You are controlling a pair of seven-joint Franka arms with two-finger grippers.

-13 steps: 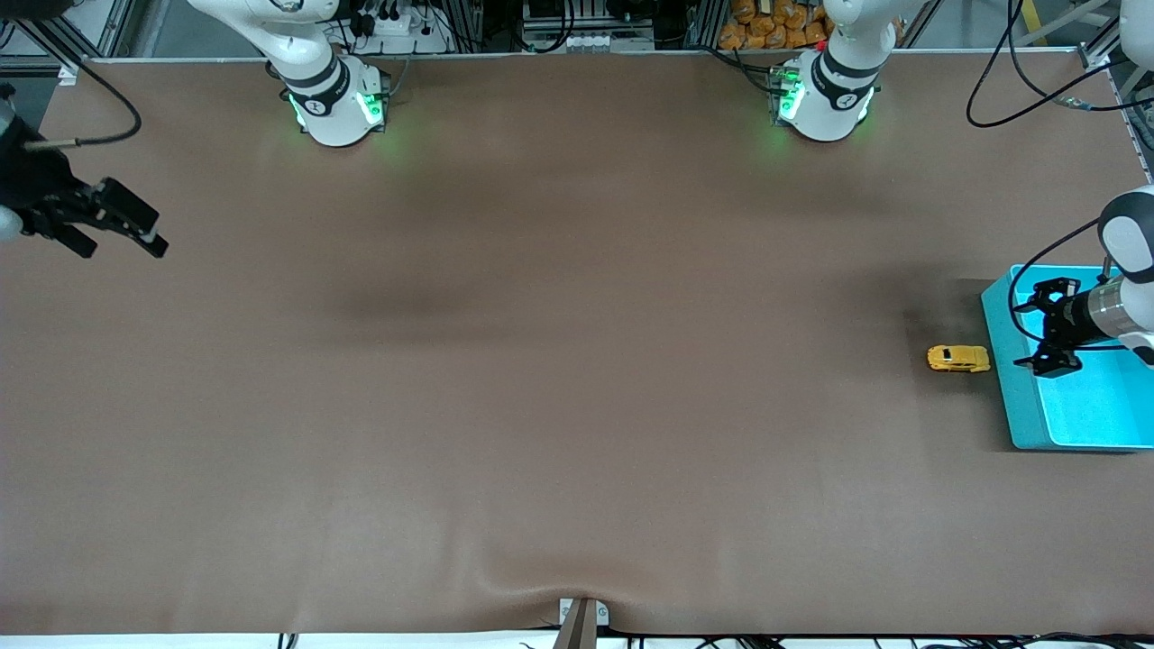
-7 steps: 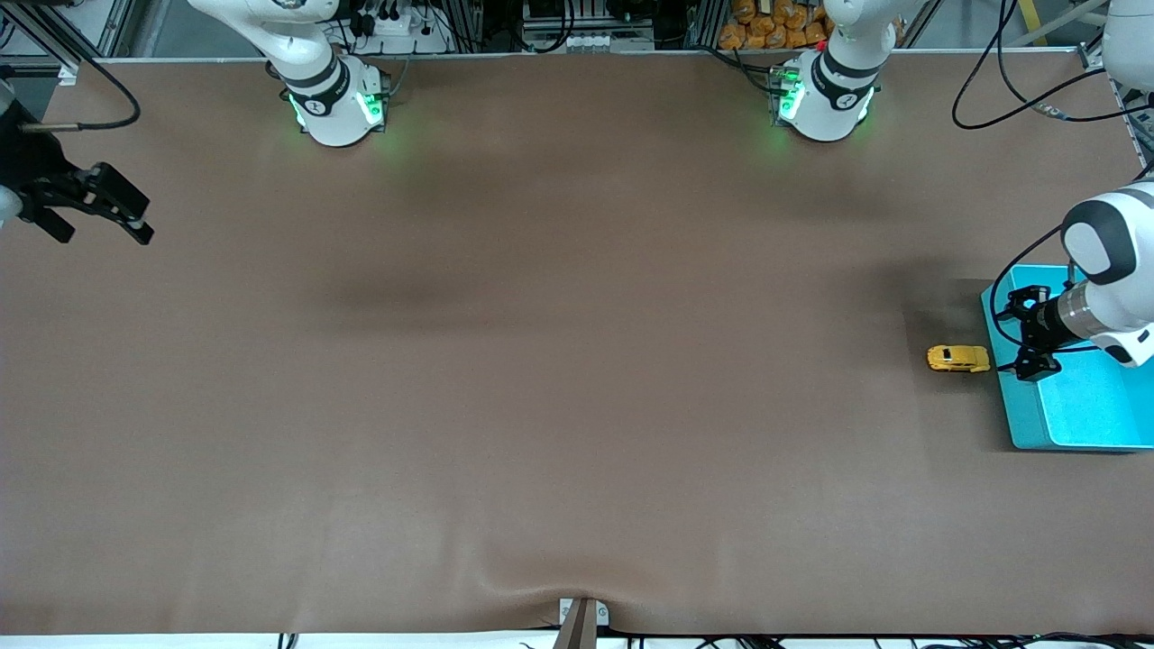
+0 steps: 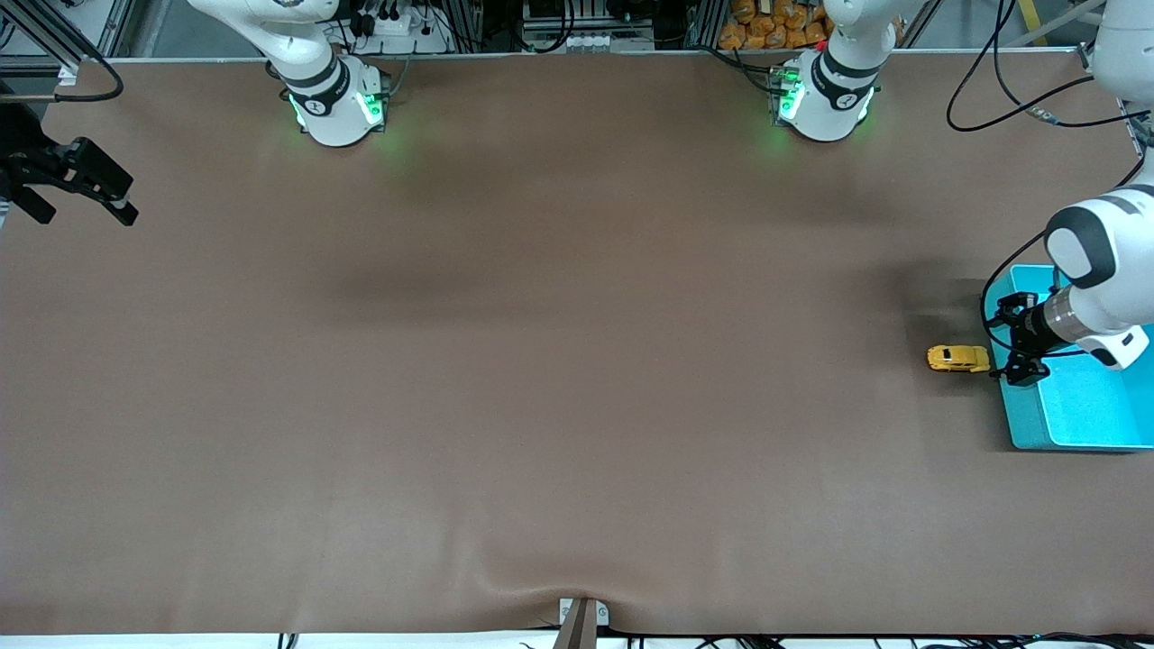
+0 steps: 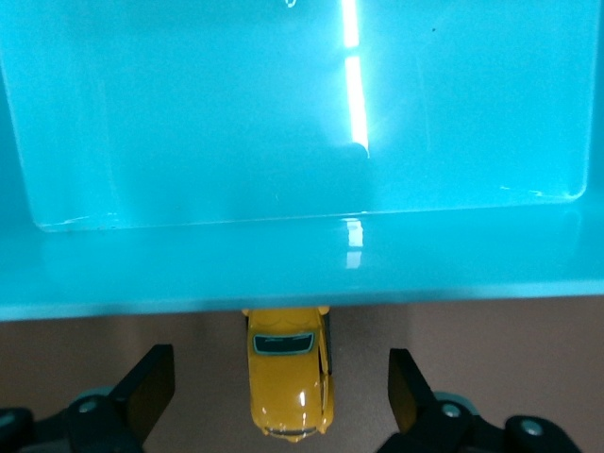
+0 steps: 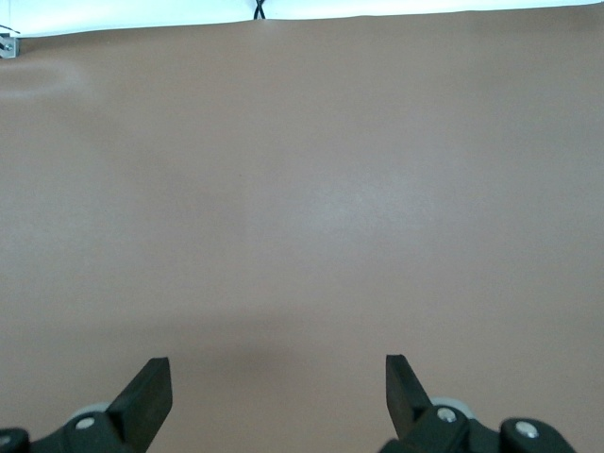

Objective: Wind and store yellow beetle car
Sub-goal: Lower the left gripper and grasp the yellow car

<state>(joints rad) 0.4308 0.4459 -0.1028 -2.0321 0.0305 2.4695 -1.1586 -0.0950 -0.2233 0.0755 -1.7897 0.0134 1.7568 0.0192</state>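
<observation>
The yellow beetle car (image 3: 958, 359) stands on the brown table right beside the teal bin (image 3: 1073, 416), on the side toward the right arm's end. My left gripper (image 3: 1008, 348) is open and hangs over the bin's wall next to the car. In the left wrist view the car (image 4: 288, 387) lies between and below the open fingers (image 4: 151, 387), just outside the bin (image 4: 283, 123). The bin is empty. My right gripper (image 3: 83, 214) is open and empty over the table's edge at the right arm's end. It shows open over bare table in the right wrist view (image 5: 278, 382).
The two arm bases (image 3: 335, 104) (image 3: 825, 99) stand along the table's back edge. A clamp (image 3: 581, 617) sits at the table's front edge. Cables (image 3: 1037, 90) hang above the corner near the bin.
My left gripper has moved from over the bin's inside to over its wall, closer to the car. My right gripper has drawn back toward the table's end. The car has not moved.
</observation>
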